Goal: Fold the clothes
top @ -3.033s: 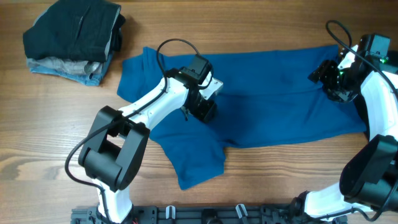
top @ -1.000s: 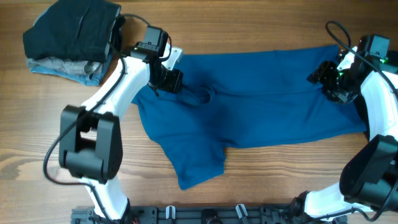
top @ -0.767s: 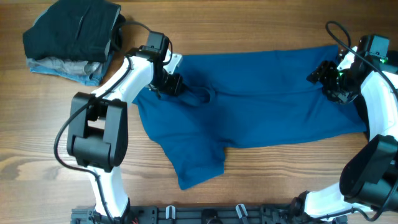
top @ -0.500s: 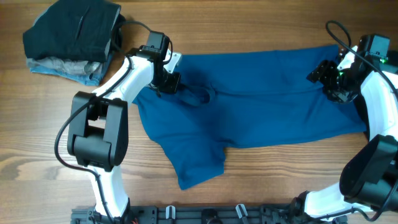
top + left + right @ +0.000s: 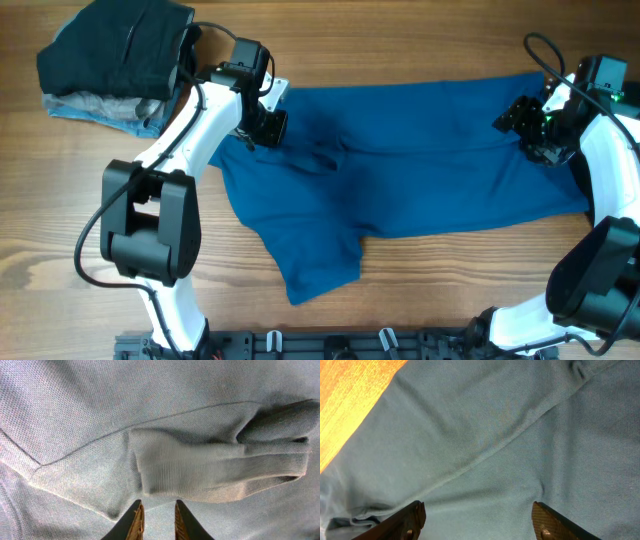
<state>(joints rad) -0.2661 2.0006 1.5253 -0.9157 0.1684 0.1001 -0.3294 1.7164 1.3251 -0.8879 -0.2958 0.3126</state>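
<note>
- The royal-blue polo shirt (image 5: 430,170) lies spread lengthwise across the middle of the wooden worktop (image 5: 420,40). Its knit is rumpled in long creases, and one sleeve (image 5: 315,260) points toward the near edge.
- The left gripper (image 5: 268,127) is at the shirt's left end, beside the bunched collar (image 5: 335,155).
- In the left wrist view the ribbed collar (image 5: 210,467) lies folded over on itself. The left gripper (image 5: 156,522) is a little above the cloth just below it, with its two tips close together and only a slim gap between them. Whether any fabric is pinched there I cannot tell.
- The right gripper (image 5: 528,122) is over the shirt's right end, near the far hem.
- In the right wrist view the right gripper (image 5: 477,522) is spread wide above a seam line, with nothing held between the fingers (image 5: 410,519).
- A folded stack sits at the far left corner, apart from the shirt: a black garment (image 5: 115,45) on top, with charcoal and pale grey-blue garments (image 5: 110,108) under it.
</note>
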